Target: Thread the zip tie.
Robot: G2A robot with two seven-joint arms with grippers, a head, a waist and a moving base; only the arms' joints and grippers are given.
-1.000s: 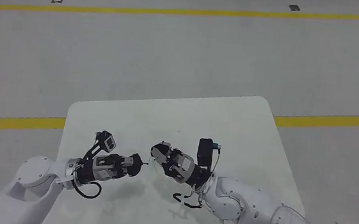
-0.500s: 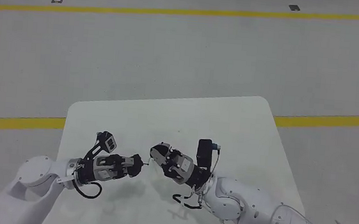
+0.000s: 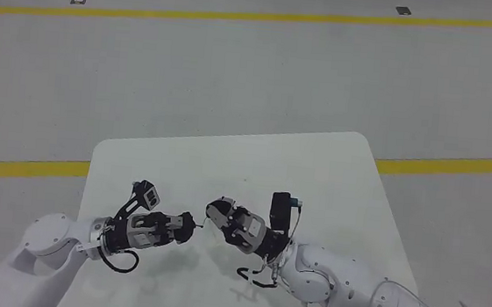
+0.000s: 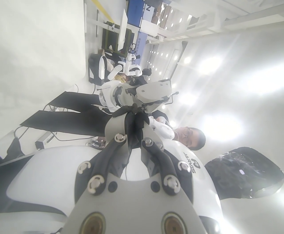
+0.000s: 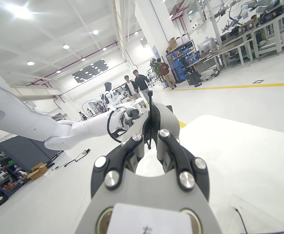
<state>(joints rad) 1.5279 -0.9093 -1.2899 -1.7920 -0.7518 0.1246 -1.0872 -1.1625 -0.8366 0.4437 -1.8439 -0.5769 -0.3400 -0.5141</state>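
Held above the tabletop (image 3: 315,168) at lower centre of the top view, left claw (image 3: 189,226) and right claw (image 3: 213,210) nose to nose, probably so both ends can be lined up in free air. Right claw clenched on the zip tie (image 5: 150,108), strap standing straight up the middle of its wrist view, blocky head uppermost. Left claw clamped too, seemingly on the other end. Seen from above, long axis running left-right across the narrow gap.

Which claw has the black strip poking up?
The right gripper: the thin black plastic zip tie stands clamped in it; what the left gripper holds is unclear.
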